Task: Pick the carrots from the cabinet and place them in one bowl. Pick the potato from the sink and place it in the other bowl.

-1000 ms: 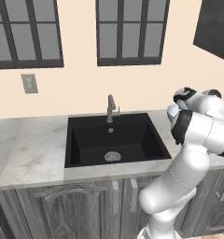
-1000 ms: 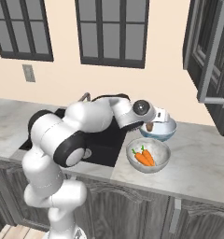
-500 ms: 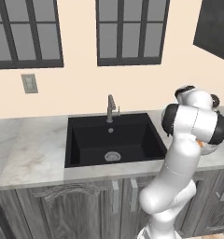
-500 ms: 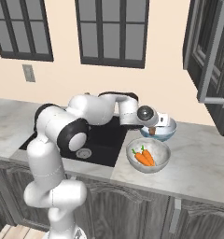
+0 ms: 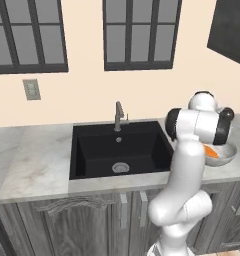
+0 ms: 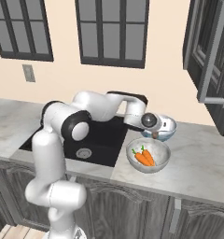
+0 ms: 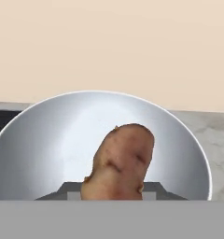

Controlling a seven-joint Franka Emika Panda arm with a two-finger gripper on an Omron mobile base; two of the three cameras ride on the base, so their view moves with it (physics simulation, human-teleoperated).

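My gripper (image 6: pixel 154 132) is shut on the potato (image 6: pixel 154 136), a tan-brown lump hanging just over the near rim of the smooth pale blue-white bowl (image 6: pixel 167 127). In the hand view the potato (image 7: pixel 121 162) stands between my fingertips, with the pale bowl (image 7: pixel 48 140) right behind it. Two orange carrots (image 6: pixel 144 157) lie in the mottled grey bowl (image 6: pixel 160 163), which stands in front of the pale one. From the left base view the carrots (image 5: pixel 210 151) and their bowl (image 5: pixel 228 152) peek out behind my arm. The black sink (image 5: pixel 119 147) holds nothing. The cabinet (image 6: pixel 212 51) hangs at the upper right.
The cabinet door (image 6: pixel 215 56) stands open with its bar handle sticking out over the counter's right end. A grey faucet (image 5: pixel 119 116) rises behind the sink. Marble counter (image 6: pixel 202 163) stretches to the right of the bowls, and a wall outlet (image 5: pixel 31 89) sits at the left.
The arm has stretched out and the hand has sunk a little, bringing the potato down closer to the pale bowl. Bowls and carrots have stayed put.
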